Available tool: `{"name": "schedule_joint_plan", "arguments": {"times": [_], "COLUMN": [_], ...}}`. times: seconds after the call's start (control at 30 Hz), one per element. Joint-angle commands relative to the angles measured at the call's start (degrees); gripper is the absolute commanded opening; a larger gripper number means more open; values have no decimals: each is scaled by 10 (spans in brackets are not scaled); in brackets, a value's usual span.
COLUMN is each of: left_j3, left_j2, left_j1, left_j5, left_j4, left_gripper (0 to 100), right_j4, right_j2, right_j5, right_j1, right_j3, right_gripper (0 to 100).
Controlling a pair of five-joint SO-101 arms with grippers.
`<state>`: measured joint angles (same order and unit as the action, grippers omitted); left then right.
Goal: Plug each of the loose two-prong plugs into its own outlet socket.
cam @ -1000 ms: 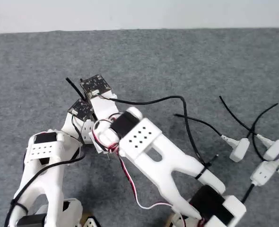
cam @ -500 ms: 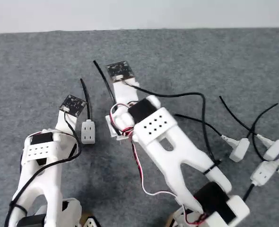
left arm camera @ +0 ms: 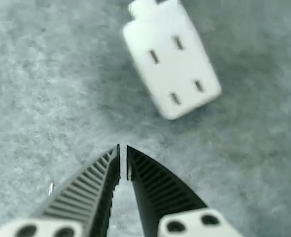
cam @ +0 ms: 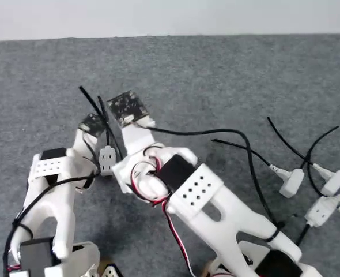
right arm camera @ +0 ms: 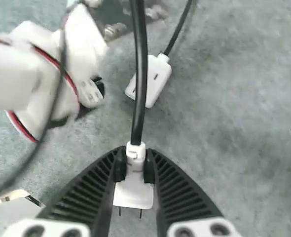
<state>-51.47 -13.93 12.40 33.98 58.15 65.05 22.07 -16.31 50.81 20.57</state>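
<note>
Looking down from the high view, we see the left arm and the right arm leaning in over the grey table. Their wrists crowd a white outlet socket that lies flat between them. From above, the right wrist and its circuit board cover whatever the fingers are doing.

The wrist views supply that. In the left wrist view, the left gripper has its fingers pressed together with nothing between them. It hovers just short of the socket, which lies skewed with its four-slotted face turned up. In the right wrist view, the right gripper is clamped on the body of a white two-prong plug. The prongs point back toward the wrist, and the plug's black cord runs straight out past the fingertips. Beyond those fingertips the same socket rests on the table, apart from the plug, with a thinner cord of its own. The left arm's white body and red wiring stand close beside it.

Only the high view takes in the table's right side. There, well apart from both arms, more white plugs and sockets lie scattered, their black cords curling across the grey surface.
</note>
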Motion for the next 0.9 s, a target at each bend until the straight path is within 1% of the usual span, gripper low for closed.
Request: {"name": "schedule_joint_plan", "arguments": {"times": [0.0,0.07,0.17,0.23,0.33,0.47,0.5,0.6,0.63,0.77,0.83,0.87], "left_j3": [-37,-76,-147,-185,-223,-239,-239,-236,-235,-211,-205,-199], "left_j2": [-70,-120,-211,-274,-347,-381,-381,-382,-385,-381,-381,-381], "left_j1": [-23,-28,-59,-71,-71,-60,-51,-9,11,103,139,149], "left_j5": [53,68,78,84,84,78,63,-21,-47,-169,-211,-226], "left_j4": [8,2,-13,-15,-16,-27,-41,-81,-92,-160,-187,-188], "left_gripper": [12,12,12,12,12,12,12,12,12,13,14,14], "right_j4": [-22,-22,-15,-14,-5,-7,-7,-31,-47,-182,-253,-278], "right_j2": [6,5,5,5,5,5,5,0,-1,-5,-27,-46], "right_j5": [5,8,9,23,31,32,32,25,11,-78,-98,-100], "right_j1": [9,8,7,11,20,24,24,11,0,-49,-58,-59], "right_j3": [-4,-4,-5,-4,-5,-5,-5,2,10,71,91,91], "right_gripper": [8,8,8,8,9,9,9,9,9,9,9,9]}}
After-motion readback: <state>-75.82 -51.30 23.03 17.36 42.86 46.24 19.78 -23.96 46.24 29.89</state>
